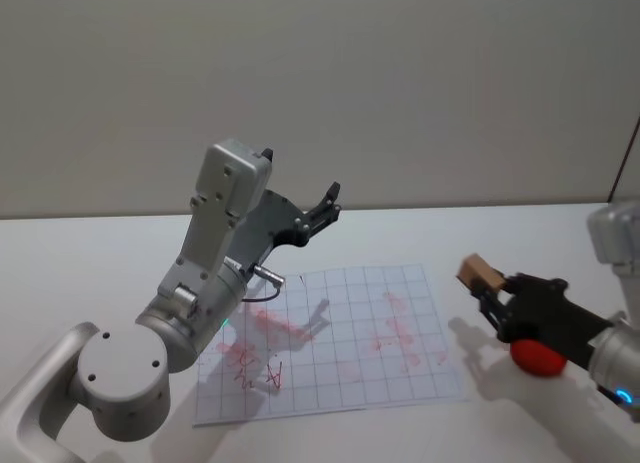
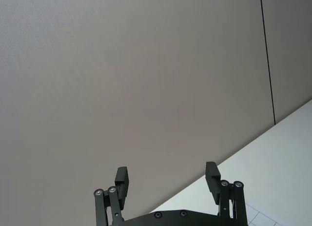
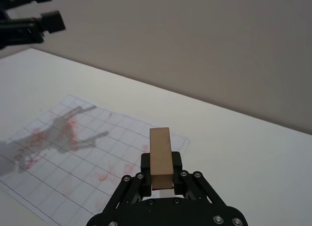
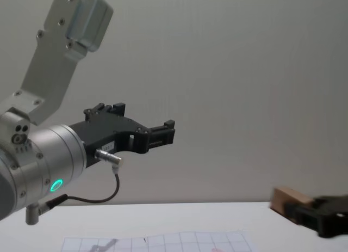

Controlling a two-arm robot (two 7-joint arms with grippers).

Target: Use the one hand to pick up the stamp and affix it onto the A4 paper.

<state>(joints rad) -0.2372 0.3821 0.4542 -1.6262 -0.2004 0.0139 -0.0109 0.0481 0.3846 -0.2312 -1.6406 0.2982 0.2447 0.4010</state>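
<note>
The stamp [image 1: 480, 272] is a pale wooden block, and my right gripper [image 1: 488, 289] is shut on it just past the right edge of the A4 paper [image 1: 340, 333]. In the right wrist view the stamp [image 3: 160, 155] stands upright between the black fingers of the right gripper [image 3: 161, 171], with the gridded A4 paper [image 3: 73, 148] ahead and pink marks on it. My left gripper [image 1: 325, 205] hangs raised above the sheet's far edge, open and holding nothing. In its own wrist view the left gripper [image 2: 166, 179] faces the wall.
A red rounded object [image 1: 540, 358] lies on the white table [image 1: 100, 263] under my right wrist. The left arm's big silver links and a dangling cable [image 4: 103, 197] hover over the paper's left half. A grey wall stands behind the table.
</note>
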